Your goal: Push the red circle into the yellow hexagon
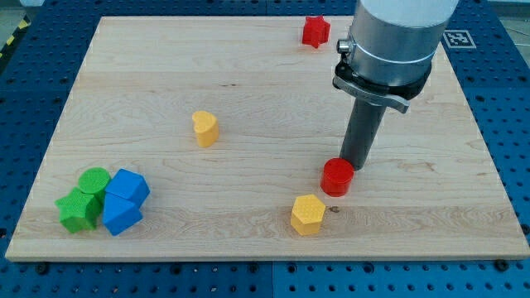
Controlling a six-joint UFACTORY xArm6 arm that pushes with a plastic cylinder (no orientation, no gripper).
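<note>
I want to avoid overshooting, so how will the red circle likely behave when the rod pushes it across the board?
The red circle is a squat cylinder lying flat, so it should slide, not roll or tip. Its round side may slip sideways off my tip, which sits at its upper-right edge. The yellow hexagon is close, so a short push probably suffices.

No legible text — none anywhere

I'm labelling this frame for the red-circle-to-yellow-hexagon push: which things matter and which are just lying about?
In the job:
- red circle
- yellow hexagon, toward the view's bottom left of the circle, a small gap between
- my tip, right behind the circle at its upper right

Lying about:
- yellow heart
- red star
- green blocks
- blue blocks
</note>
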